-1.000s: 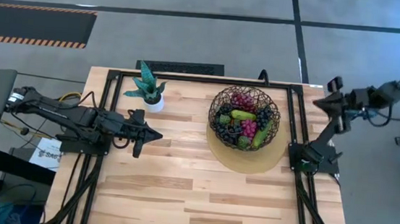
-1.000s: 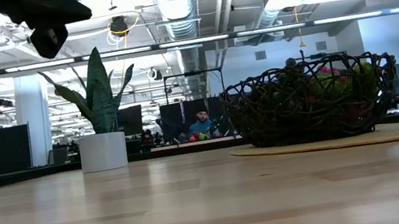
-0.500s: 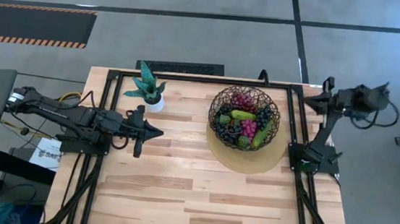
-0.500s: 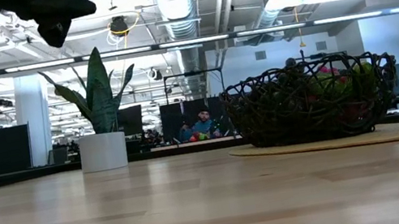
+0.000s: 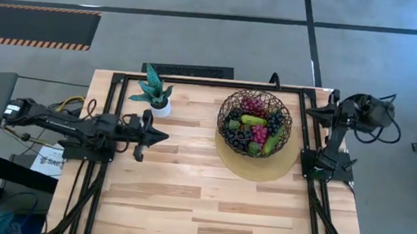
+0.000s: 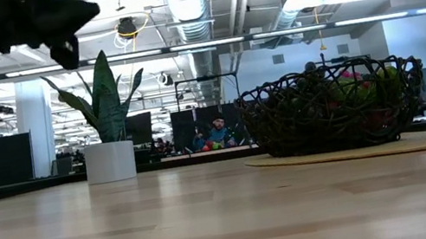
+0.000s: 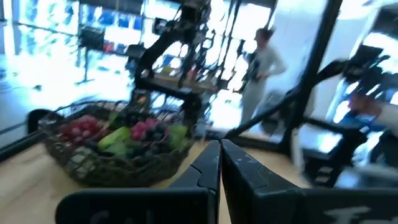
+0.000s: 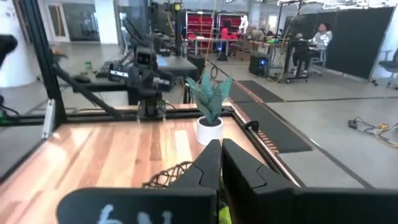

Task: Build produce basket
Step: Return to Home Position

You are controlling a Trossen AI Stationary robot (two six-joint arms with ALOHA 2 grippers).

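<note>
Wooden counter (image 5: 186, 198), both claws out at the sides, basket between them.
My left claw (image 5: 160, 135) hangs with fingers pressed together, the potted plant (image 5: 154, 93) just beside it; my right claw (image 5: 313, 113), fingers also together, is over the counter's edge. Between them, nearer the right claw, the basket (image 5: 221, 115) sits on a tan mat (image 5: 280, 167), holding the produce (image 5: 258, 133): grapes (image 5: 253, 103) and cucumbers (image 5: 252, 121).

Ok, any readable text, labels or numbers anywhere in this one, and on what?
No text can be read.
Printed sheet under the left arm, at the table's edge: dark lettering, too small to read.
White scrawl on the body of the right gripper: cut off at the picture's edge, unreadable.
</note>
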